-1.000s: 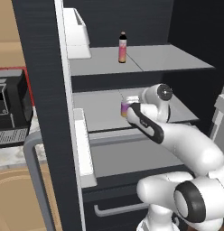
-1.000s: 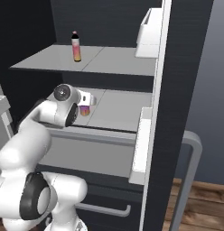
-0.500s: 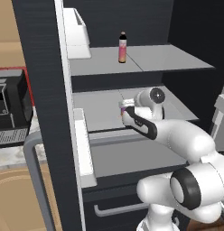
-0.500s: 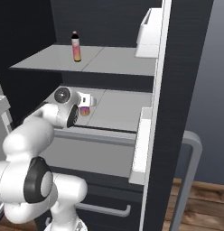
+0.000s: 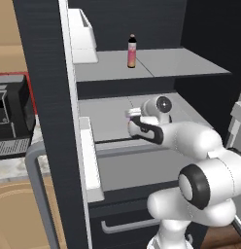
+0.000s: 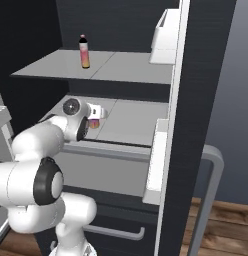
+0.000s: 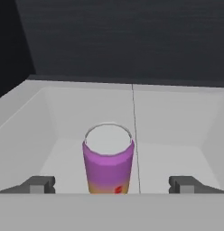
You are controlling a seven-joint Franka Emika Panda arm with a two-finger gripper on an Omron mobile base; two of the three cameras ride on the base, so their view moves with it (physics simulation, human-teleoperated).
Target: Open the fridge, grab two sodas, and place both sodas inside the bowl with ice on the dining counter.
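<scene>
Hand view: purple can (image 7: pixel 108 161) stands between the wide-apart pincer (image 7: pixel 111 185) fingertips, untouched.

Can (image 7: pixel 108 162) on grey fridge shelf (image 7: pixel 177 135)

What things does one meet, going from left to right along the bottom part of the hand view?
Left fingertip of the open pincer → purple can standing upright on the grey fridge shelf → right fingertip.
</scene>
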